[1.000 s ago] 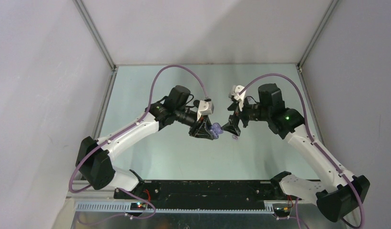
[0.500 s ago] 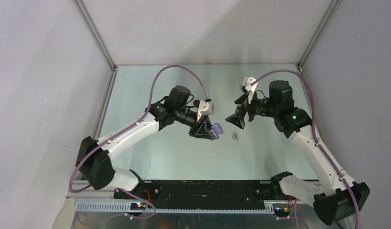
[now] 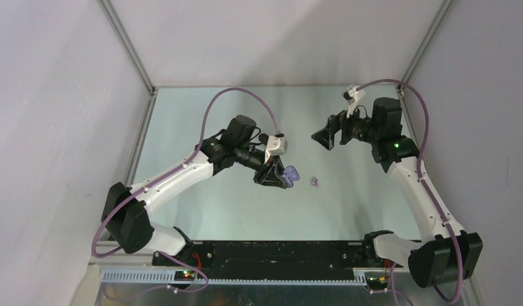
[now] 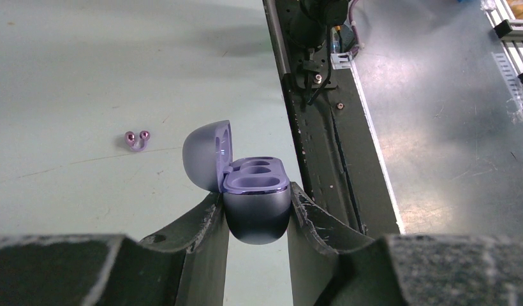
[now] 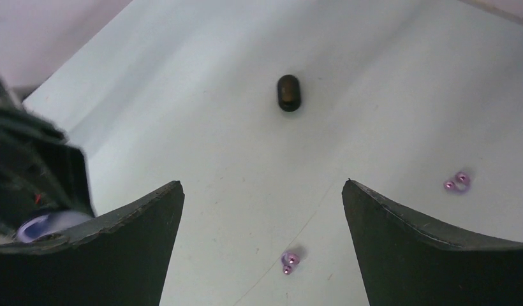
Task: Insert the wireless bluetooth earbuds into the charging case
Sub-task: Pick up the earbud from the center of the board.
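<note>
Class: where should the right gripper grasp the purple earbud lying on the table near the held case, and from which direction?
Probably from straight above, straddling the earbud across its two bead ends: it lies flat and low, offering no side purchase.

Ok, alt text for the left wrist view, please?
The left gripper has its jaws clamped on a purple charging case, lid open, both wells empty. One small purple earbud lies on the pale table, left of the case in the frame and apart from it.

Pale green table [image 3: 182, 115]; plain grey walls [image 3: 272, 38]; aluminium posts [image 3: 126, 44]
</note>
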`<state>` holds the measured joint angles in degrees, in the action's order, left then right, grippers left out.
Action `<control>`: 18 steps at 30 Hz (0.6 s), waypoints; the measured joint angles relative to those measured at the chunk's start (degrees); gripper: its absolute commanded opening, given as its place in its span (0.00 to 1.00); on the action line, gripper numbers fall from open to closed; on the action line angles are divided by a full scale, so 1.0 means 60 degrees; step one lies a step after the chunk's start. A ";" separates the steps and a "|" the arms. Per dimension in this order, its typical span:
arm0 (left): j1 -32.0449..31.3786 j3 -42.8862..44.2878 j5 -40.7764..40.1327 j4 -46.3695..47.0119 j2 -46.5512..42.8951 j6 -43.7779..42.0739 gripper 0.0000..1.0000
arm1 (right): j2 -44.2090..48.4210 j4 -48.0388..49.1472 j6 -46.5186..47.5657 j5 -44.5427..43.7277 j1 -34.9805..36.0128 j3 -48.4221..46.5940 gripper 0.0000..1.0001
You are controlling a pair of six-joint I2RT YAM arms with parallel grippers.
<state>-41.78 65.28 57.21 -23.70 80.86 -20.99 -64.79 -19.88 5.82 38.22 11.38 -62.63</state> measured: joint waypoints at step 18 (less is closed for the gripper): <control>-0.0117 0.0000 -0.0004 0.0004 0.0000 0.0000 0.00 | -0.5351 0.0004 -0.2743 -0.2718 -0.1876 -0.1916 0.73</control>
<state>-42.48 65.28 57.19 -23.68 80.86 -20.99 -96.90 -19.86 -10.63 21.91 0.12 -74.13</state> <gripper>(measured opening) 0.376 0.819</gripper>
